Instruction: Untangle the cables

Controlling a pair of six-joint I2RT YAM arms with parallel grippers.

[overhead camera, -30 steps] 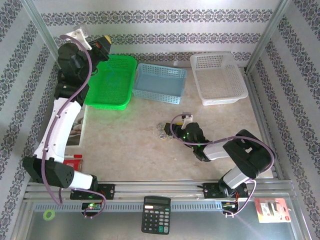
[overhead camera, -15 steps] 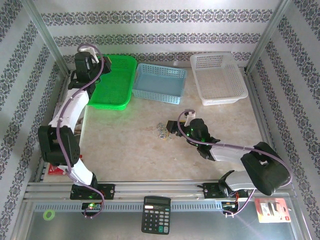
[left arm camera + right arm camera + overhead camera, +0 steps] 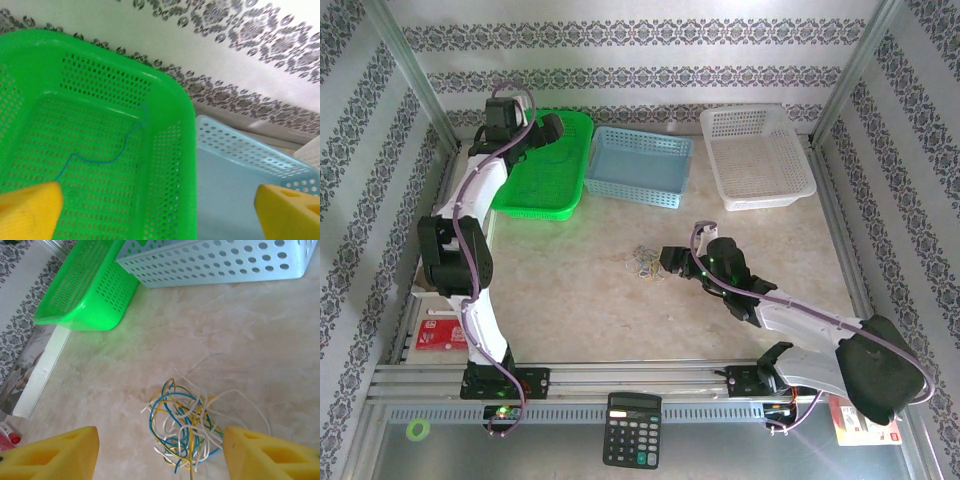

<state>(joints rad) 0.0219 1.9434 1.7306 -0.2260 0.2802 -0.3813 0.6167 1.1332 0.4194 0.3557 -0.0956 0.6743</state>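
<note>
The cables (image 3: 645, 263) lie as a small tangle of blue, yellow, green and whitish wires (image 3: 192, 427) on the marble tabletop. My right gripper (image 3: 672, 262) hovers just right of the tangle. It is open, and in the right wrist view (image 3: 160, 455) the wires sit between its yellow pads, closer to the right one. My left gripper (image 3: 546, 128) hangs open over the green basket (image 3: 535, 210). One thin blue wire (image 3: 100, 161) lies loose on that basket's floor (image 3: 75, 125), and nothing sits between the left gripper's (image 3: 157, 212) pads.
A light blue basket (image 3: 640, 165) stands beside the green one and a white basket (image 3: 757, 155) at the back right. A calculator (image 3: 632, 430) rests on the front rail. Small red packs lie at the left edge (image 3: 445, 335) and front right (image 3: 865, 420).
The left arm came down over the green basket and its gripper opened; a blue wire now lies in the basket. The right arm rose a little beside the tangle.
</note>
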